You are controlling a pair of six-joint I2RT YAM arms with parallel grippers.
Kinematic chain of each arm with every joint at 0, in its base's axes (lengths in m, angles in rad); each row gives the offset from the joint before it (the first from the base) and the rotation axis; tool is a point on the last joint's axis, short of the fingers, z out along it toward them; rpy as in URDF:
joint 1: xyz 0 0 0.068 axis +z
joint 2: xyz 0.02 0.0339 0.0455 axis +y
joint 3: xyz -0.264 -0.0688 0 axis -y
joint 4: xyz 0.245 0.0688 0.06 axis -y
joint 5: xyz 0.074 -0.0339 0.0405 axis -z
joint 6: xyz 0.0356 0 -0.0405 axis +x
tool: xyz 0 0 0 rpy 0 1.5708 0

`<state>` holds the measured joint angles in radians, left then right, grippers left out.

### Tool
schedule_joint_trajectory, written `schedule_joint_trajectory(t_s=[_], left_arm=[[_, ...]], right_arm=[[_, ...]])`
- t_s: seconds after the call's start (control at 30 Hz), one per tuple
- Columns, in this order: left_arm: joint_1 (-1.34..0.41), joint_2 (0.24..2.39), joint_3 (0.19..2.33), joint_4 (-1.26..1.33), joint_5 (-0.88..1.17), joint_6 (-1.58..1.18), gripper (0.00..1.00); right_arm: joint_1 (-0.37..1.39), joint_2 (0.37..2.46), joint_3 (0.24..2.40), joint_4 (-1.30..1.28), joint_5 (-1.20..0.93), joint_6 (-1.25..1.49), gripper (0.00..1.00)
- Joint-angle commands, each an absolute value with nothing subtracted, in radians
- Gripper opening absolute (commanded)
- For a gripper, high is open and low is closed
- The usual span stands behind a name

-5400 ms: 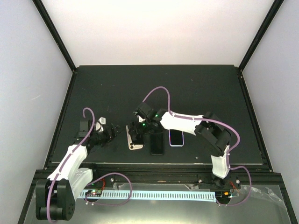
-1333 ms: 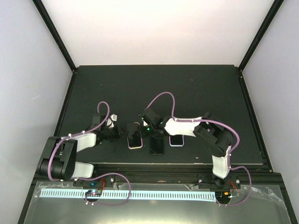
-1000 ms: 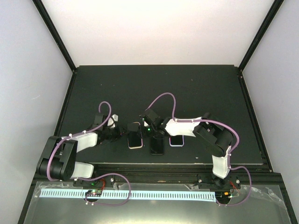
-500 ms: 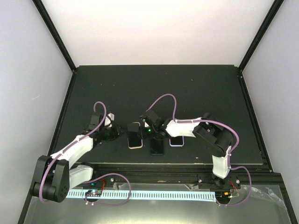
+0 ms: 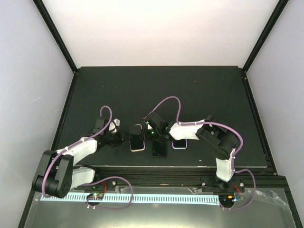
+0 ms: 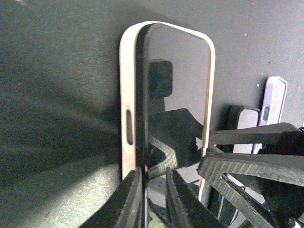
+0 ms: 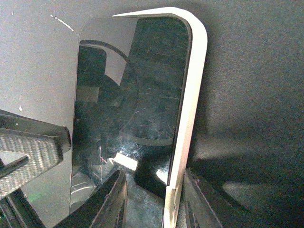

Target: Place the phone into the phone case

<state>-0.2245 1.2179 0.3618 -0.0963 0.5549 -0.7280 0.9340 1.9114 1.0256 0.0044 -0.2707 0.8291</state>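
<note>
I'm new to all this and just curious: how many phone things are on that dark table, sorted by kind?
Cream case: 1
Dark phone lying in that case: 1
Black phone-shaped slab: 1
Lilac-rimmed case, partly under an arm: 1
Total: 4

2 other phones (image 5: 159, 148) apparently crowding case (image 6: 126, 95)

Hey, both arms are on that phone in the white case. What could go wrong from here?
The black glass-fronted phone looks unevenly seated in the cream plastic case, so a hard push could pop it out. The left pincer and right pincer sit close together over the case and might collide.
</note>
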Motion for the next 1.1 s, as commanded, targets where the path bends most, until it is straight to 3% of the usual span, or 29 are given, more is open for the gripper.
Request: schedule_joint_trajectory(t_s=[0.0,0.2,0.43,1.07], left_arm=[[-0.243,1.251,0.354,-0.014,0.579,-0.742,0.11],[-0.304,1.268,0.354,0.022,0.552,-0.782,0.04],[-0.323,1.319,0.336,0.035,0.533,-0.795,0.04],[-0.304,1.205,0.326,-0.089,0.488,-0.776,0.07]], right_arm=[[0.933,1.897,1.002,0.038,-0.304,0.853,0.34],[0.93,1.895,0.987,0.091,-0.333,0.872,0.35],[0.913,1.905,0.957,0.225,-0.413,0.922,0.35],[0.892,1.909,0.862,0.658,-0.615,1.125,0.34]])
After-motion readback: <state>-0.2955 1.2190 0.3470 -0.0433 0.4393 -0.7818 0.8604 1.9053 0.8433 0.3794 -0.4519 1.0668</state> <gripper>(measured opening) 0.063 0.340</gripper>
